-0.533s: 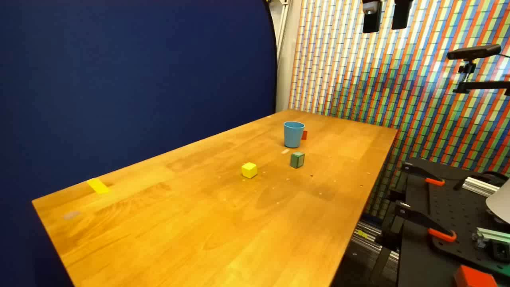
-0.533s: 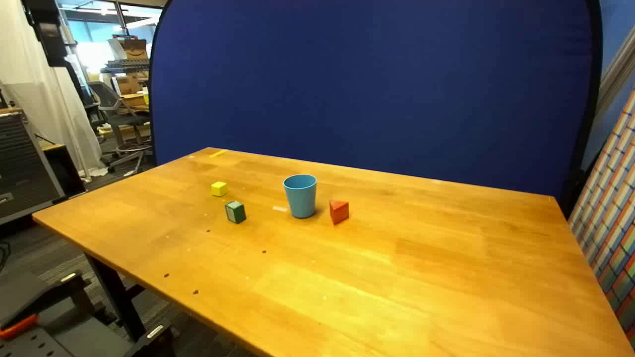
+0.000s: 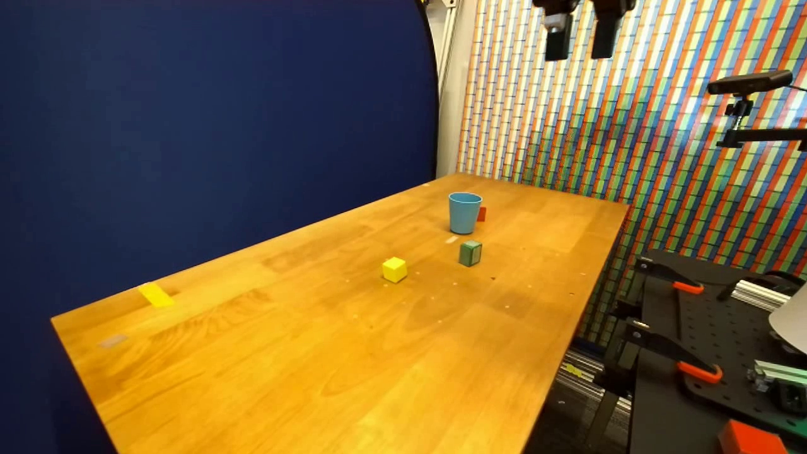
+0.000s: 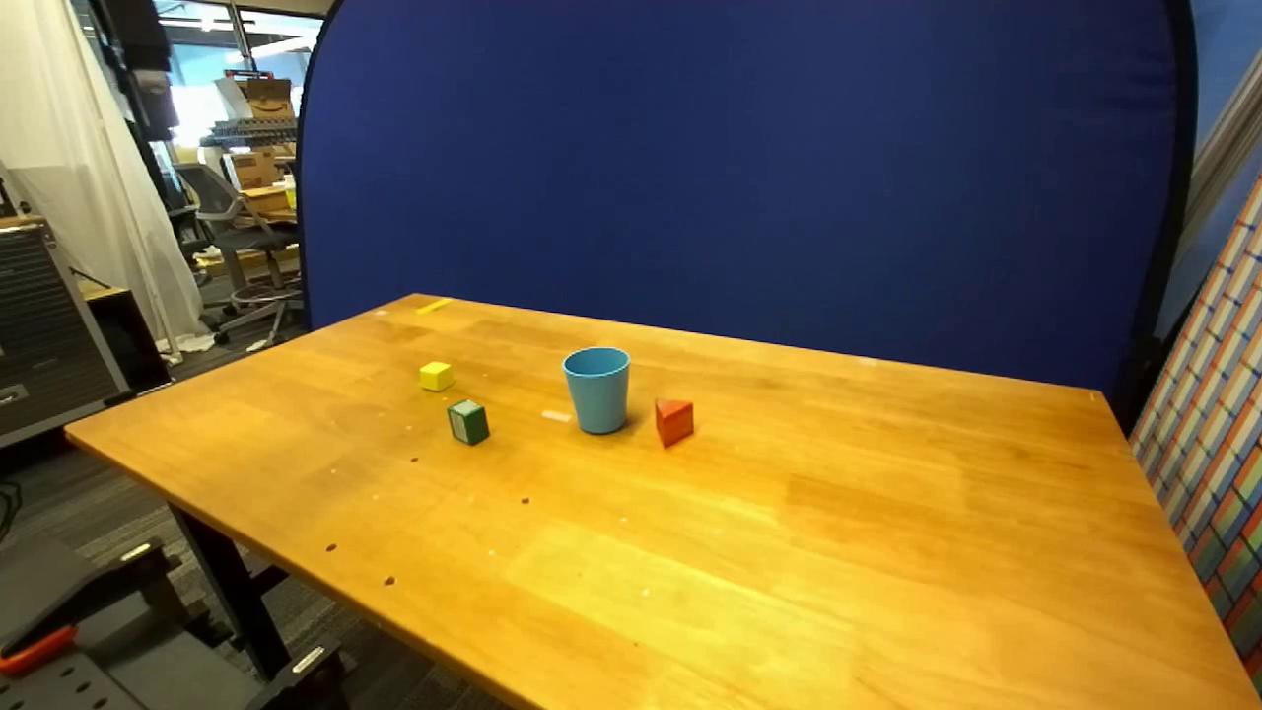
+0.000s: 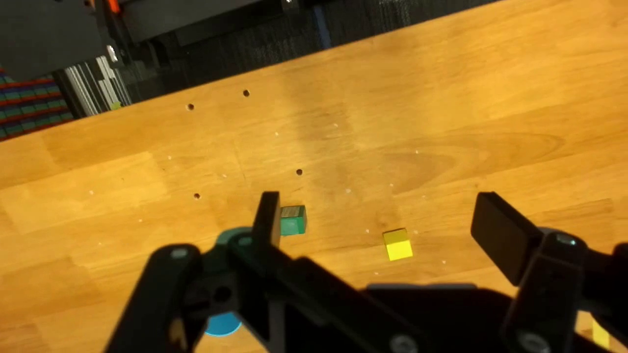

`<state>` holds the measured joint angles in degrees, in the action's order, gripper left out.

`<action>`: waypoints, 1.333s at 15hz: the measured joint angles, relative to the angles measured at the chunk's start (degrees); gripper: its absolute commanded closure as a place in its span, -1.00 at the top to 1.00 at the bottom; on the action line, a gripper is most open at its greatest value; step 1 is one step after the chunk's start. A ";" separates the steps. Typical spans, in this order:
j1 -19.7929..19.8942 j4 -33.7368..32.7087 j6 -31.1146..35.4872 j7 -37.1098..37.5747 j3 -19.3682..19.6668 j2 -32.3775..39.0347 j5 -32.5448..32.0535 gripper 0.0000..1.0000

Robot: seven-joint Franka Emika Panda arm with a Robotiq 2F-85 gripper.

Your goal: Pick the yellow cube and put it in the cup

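The yellow cube sits on the wooden table, and it also shows in an exterior view. In the wrist view the yellow cube lies between my fingers in the picture, well below them. The blue cup stands upright in both exterior views. In the wrist view only a bit of the cup shows; my left-hand finger hides the rest. My gripper is open and empty, high above the table at the top of an exterior view. Its fingers are spread wide in the wrist view.
A green cube stands between the yellow cube and the cup, nearer the front edge. A red block stands close beside the cup. A yellow tape strip lies at a table corner. Clamps sit on a black side table.
My gripper has moved left and slightly lower in an exterior view, and rightward at the left side of an exterior view. The cubes, cup and red block have not moved.
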<state>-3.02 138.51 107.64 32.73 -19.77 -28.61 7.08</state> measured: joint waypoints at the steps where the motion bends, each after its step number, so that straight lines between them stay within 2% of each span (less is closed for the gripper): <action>1: 0.12 -0.11 3.28 -1.41 0.51 2.85 0.26 1.00; 4: 0.41 -1.39 11.61 -7.94 1.56 14.07 3.81 1.00; 7: 0.31 -4.71 14.60 -11.13 2.24 25.61 5.60 1.00; 11: -2.24 -12.15 17.78 -9.98 5.39 40.79 4.59 1.00; 15: -6.80 -22.27 21.50 -5.58 9.45 54.78 1.53 1.00; 20: -11.90 -33.80 22.12 -2.27 14.74 66.12 -1.29 1.00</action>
<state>-14.92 104.70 129.76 30.46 -5.03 37.51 5.79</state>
